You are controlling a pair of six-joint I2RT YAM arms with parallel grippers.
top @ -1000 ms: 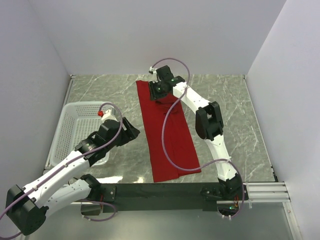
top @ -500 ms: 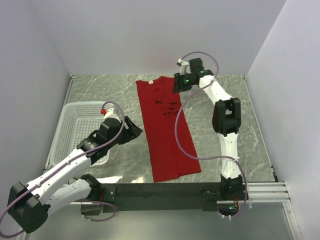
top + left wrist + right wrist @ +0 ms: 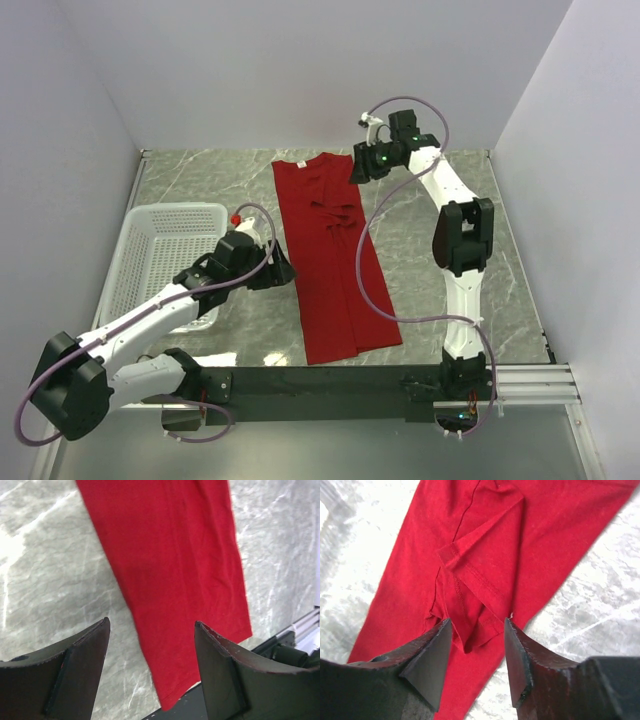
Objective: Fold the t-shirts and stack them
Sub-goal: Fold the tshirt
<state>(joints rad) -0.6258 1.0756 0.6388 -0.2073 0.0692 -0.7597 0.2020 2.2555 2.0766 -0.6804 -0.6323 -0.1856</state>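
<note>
Moving since a second back: the left tool [image 3: 279, 268] has slid off to the right, away from the basket [image 3: 170, 208], and now hangs at the shirt edge that faces the basket. The right tool [image 3: 358, 166] has lifted off the cloth and pulled out past the shirt's far corner, on the side away from the basket. And the t-shirt [image 3: 330, 262], deep red, lies flat on the table [image 3: 520, 280] to the right of the basket. It is folded into one long narrow strip running from the far end down to the near edge, with a band of bare marble between it and the basket. Over to the left wrist view: left tool [image 3: 151, 625] is wide open, dark fingers [image 3: 80, 665] spread, nothing between them, the near stretch of the t-shirt [image 3: 175, 580] lying beneath. Right wrist view now: right tool [image 3: 477, 622] is open too, at a narrower gap, gripping nothing. It looks down on a sleeve [image 3: 480, 565] tucked in over the body of the shirt, hem stitching plain to see
</note>
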